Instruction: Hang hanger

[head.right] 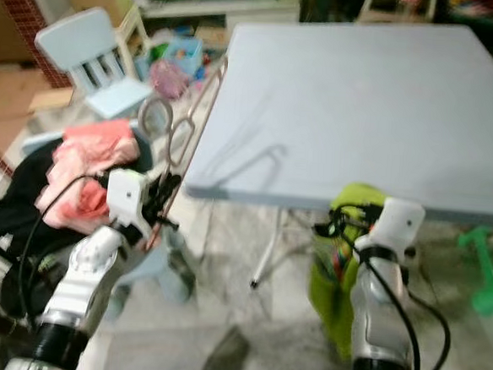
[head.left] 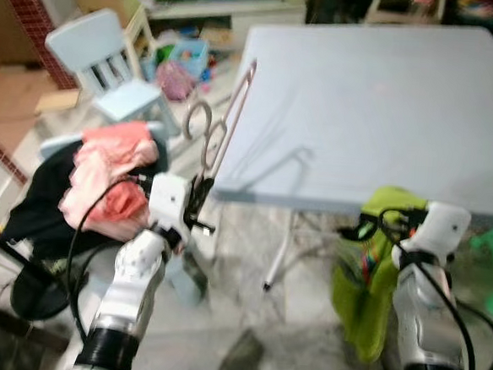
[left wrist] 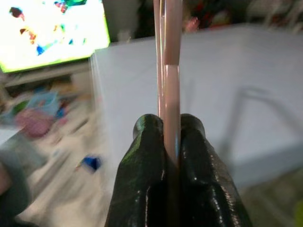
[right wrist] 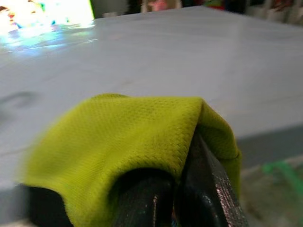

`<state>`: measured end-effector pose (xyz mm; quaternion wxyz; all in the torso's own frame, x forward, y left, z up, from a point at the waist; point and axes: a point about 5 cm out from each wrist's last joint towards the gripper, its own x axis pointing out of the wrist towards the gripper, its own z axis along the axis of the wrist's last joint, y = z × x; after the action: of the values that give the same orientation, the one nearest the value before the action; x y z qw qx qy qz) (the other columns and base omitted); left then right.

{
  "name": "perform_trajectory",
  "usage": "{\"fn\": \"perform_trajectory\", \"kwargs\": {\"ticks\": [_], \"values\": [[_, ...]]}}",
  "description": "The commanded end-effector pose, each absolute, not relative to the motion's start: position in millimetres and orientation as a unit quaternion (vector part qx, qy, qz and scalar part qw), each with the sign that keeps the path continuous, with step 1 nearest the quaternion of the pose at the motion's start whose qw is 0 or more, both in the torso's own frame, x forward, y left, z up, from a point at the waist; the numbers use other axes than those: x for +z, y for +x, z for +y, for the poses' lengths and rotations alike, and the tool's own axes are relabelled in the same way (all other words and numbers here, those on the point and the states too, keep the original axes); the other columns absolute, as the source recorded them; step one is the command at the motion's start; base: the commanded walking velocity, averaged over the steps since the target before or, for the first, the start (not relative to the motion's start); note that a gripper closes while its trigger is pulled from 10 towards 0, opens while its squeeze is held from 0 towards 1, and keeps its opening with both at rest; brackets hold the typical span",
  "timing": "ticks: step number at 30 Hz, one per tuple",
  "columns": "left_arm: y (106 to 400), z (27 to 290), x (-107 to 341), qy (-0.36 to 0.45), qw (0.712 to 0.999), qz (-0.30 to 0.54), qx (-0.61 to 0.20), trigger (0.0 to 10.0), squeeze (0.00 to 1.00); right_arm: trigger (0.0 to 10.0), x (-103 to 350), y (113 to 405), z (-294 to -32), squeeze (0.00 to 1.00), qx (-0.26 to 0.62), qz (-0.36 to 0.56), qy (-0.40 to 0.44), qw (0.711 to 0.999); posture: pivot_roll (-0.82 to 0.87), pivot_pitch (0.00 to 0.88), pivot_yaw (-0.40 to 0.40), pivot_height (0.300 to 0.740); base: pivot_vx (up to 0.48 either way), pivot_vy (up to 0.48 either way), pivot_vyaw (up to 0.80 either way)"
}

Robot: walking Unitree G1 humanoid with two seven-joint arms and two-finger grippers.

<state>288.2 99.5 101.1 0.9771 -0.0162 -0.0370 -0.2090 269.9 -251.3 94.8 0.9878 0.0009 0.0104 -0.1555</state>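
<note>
Pink slim hanger (head.left: pixel 226 120), silver-hooked, upright in the left hand (head.left: pixel 196 200).

table (head.left: pixel 378 118) top bare ahead; chair (head.left: pixel 111 61), clothes pile (head.left: pixel 103 175) crowd left.

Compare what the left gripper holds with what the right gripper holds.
The left gripper is shut on a thin, rigid pink hanger that stands up beside the table edge. The right gripper pinches a soft yellow-green garment that droops below the table. The hanger is bare; the garment is bunched. Both are held near the table's front edge.
</note>
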Motion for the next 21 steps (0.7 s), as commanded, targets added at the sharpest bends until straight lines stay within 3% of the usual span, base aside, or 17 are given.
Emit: {"fn": "perform_trajectory", "kwargs": {"ticks": [1,10,21], "values": [[288.1,101.1,104.6,-0.016,0.976,-0.041,-0.213,10.0,0.00,10.0,104.9,275.6,-245.3,0.00,-0.144,-0.011,0.008,0.989,-0.08,0.000,0.083,0.740,0.379,-0.289,0.00],[286.5,99.6,104.2,-0.027,0.977,-0.037,-0.209,10.0,0.00,10.0,102.9,273.3,-247.5,0.00,-0.146,-0.007,0.004,0.989,-0.08,0.000,0.081,0.740,0.085,-0.091,0.00],[286.7,100.8,104.4,-0.028,0.977,-0.035,-0.210,10.0,0.00,10.0,104.2,274.6,-241.6,0.00,-0.135,-0.015,-0.009,0.991,-0.08,0.000,0.079,0.740,0.000,-0.447,0.00]]}}
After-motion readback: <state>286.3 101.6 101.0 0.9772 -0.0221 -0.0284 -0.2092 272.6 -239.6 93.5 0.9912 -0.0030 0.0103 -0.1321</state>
